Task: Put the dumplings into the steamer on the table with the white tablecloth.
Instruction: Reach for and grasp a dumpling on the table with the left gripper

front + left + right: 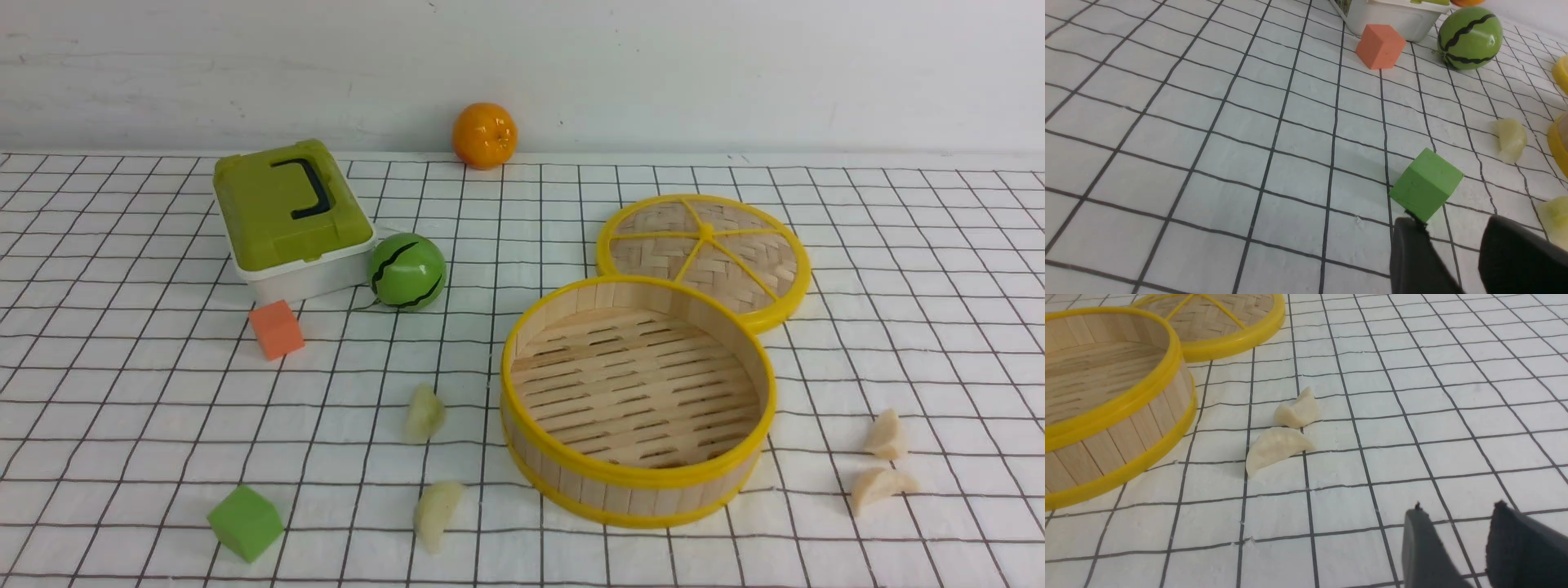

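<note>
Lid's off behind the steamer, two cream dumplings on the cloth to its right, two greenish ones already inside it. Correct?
No. The steamer is empty: the front view shows the two greenish dumplings lying on the white tablecloth to its left. The lid is off behind it and the two cream dumplings lie to its right.

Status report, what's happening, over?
Left gripper, right gripper open, empty. Steamer empty; greenish dumplings on its left, cream dumplings on its right, all on tablecloth. Lid off, behind steamer.
</note>
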